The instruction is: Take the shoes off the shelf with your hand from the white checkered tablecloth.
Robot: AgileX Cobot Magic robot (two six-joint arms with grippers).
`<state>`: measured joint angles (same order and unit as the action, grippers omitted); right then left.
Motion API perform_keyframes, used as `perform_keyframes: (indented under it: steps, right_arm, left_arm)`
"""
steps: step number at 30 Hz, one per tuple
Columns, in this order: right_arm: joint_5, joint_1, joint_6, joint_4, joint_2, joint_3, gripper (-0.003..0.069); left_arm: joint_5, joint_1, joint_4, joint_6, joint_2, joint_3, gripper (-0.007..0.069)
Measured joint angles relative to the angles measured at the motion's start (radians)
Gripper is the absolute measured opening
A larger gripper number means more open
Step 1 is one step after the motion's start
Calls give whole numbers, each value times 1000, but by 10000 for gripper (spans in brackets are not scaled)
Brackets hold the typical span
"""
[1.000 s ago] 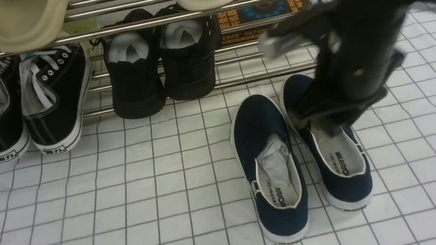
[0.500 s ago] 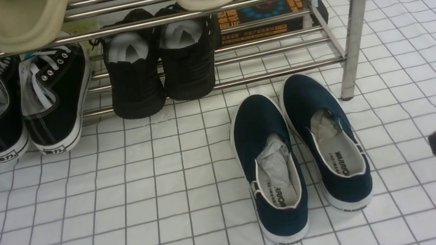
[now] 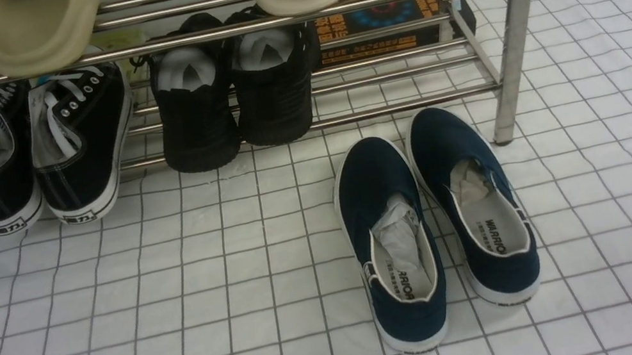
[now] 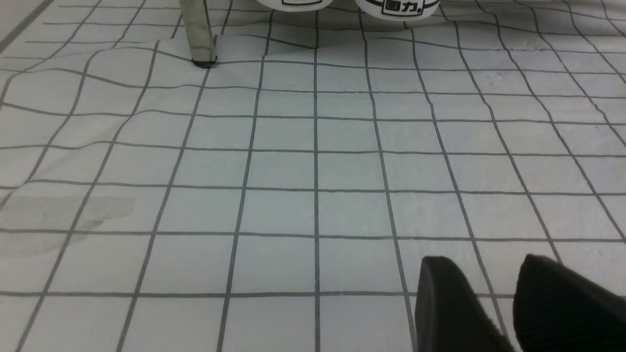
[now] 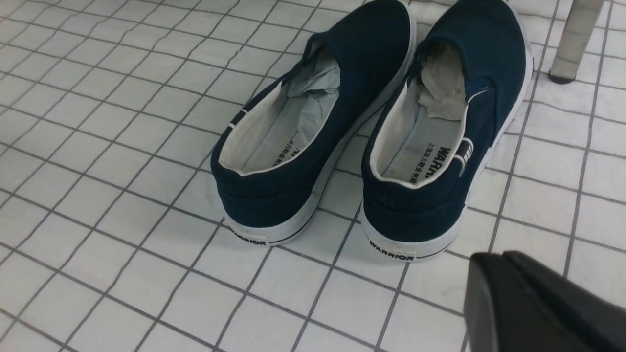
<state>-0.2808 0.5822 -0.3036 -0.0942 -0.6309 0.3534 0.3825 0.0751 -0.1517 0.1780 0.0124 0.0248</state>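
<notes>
A: Start with the biggest thing. What does the front view give?

B: The white checkered tablecloth (image 3: 182, 305) fills nearly the whole frame, slightly wrinkled. The shelf (image 3: 513, 25) runs across the top, steel bars in two tiers, one upright leg at right of centre.

A: And what sits on it?

B: Beige slippers (image 3: 45, 23) on the upper bars, black lace-up sneakers (image 3: 78, 138) at the left of the lower tier, all-black shoes (image 3: 235, 87) at its middle, and a dark printed box (image 3: 385, 15) behind the right-hand part.

A: The shoes for the task?

B: The navy shoes (image 3: 438, 224) are off the rack, side by side on the cloth just right of centre, toes toward the lower bars, paper stuffed inside.

A: So the job looks finished?

B: I'd judge so: both stand flat on the cloth, clear of the bars, nothing touching them. At most, parking the arm remains.

A: The grippers?

B: The right gripper (image 5: 508, 283) shows in the lower right corner, fingers pressed together on nothing, near the heel of the right-hand shoe but apart from it. The left gripper (image 4: 489, 288) hangs above bare cloth, a narrow gap between its fingers (image 4: 450, 303), holding nothing.
</notes>
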Motion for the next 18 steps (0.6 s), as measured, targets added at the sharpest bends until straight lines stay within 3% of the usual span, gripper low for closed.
perform_keyframes:
  steps: [11, 16, 18]
  right_arm:
    - [8, -1, 25, 49, 29, -29, 10]
    - [14, -86, 257, 140, 192, -116, 14]
    - [12, -196, 358, 181, 300, -175, 16]
  left_arm:
    - [0, 0, 0, 0, 0, 0, 240]
    - [1, 0, 0, 0, 0, 0, 240]
    - [1, 0, 0, 0, 0, 0, 240]
